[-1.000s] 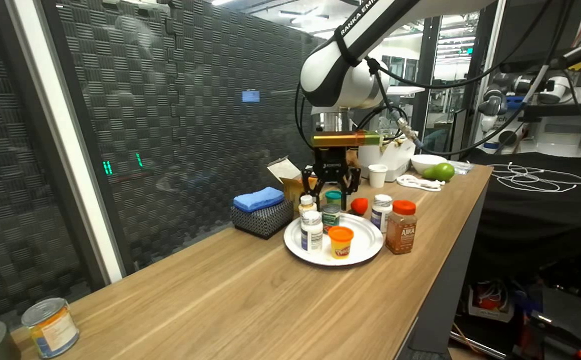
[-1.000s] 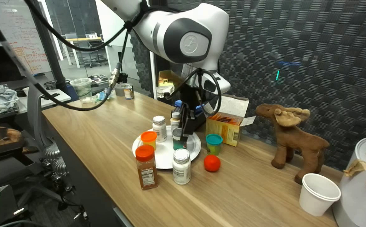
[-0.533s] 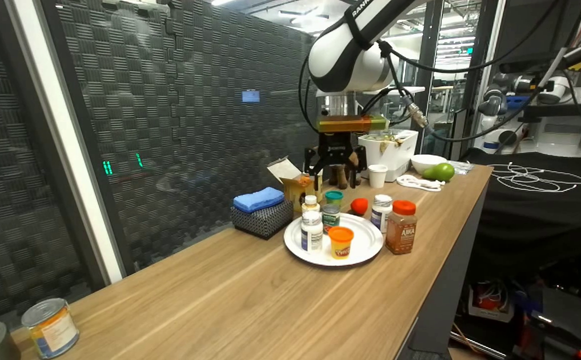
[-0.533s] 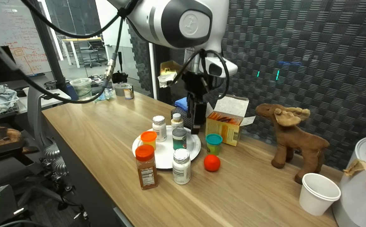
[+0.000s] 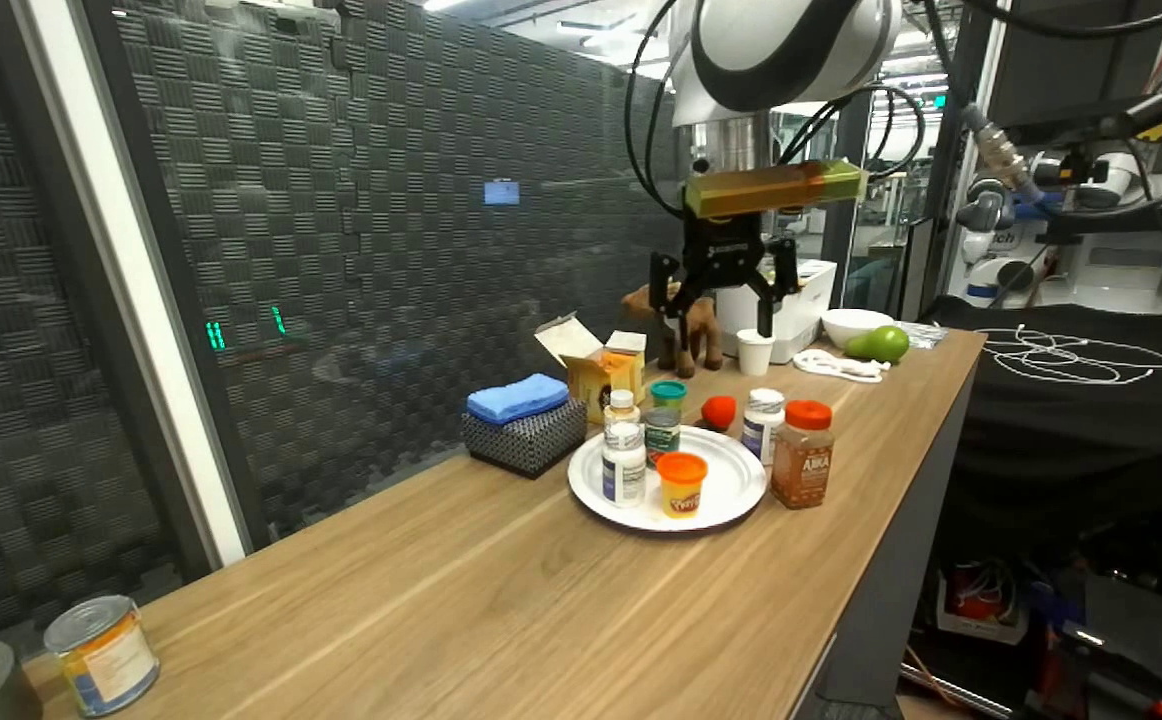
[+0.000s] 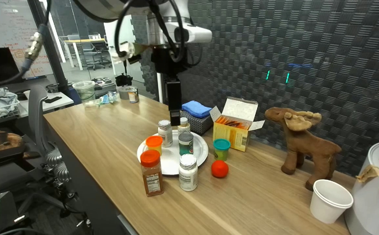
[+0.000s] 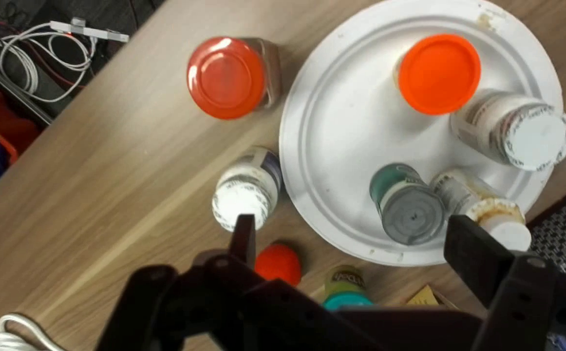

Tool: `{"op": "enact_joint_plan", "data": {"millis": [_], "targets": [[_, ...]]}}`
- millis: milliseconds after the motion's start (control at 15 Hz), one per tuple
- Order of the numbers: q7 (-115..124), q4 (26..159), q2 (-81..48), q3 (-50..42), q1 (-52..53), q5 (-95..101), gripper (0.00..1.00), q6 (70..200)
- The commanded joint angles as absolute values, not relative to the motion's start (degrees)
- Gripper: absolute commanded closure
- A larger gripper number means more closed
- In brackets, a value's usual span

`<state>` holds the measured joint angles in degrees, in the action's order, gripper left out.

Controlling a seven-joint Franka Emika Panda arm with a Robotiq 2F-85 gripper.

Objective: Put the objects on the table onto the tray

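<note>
Plainly, the empty jaws gape; in the wrist view the white bottle, likely wanted next, stands upright on the bench, beside the plate, toward their ten o'clock.

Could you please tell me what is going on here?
A robot arm is there to put things onto a white plate. Its open pincer hangs above the table, holding nothing. A white bottle, a small bottle, a grey-topped jar and an orange-lidded tub stand on the plate; a red-lidded jar and a teal-lidded tub are off it.
</note>
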<state>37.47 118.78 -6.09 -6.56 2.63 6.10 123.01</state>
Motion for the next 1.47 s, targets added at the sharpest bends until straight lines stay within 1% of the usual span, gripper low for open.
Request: {"op": "enact_joint_plan", "data": {"millis": [0, 200, 400, 800, 1133, 1400], "targets": [[38.5, 129.5, 2.6, -4.5, 1.9, 8.5, 0.00, 126.7], [35.0, 134.6, 4.7, -3.7, 0.9, 6.0, 0.00, 131.2], [36.5, 139.9, 4.2, -2.7, 0.7, 6.1, 0.00, 137.3], [38.1, 147.1, 9.3, -2.9, -1.2, 7.0, 0.00, 143.3], [37.3, 150.4, 15.7, -2.3, -3.8, 6.0, 0.00, 148.5], [36.7, 150.1, 17.0, -0.7, -5.1, 6.1, 0.00, 149.1]]}}
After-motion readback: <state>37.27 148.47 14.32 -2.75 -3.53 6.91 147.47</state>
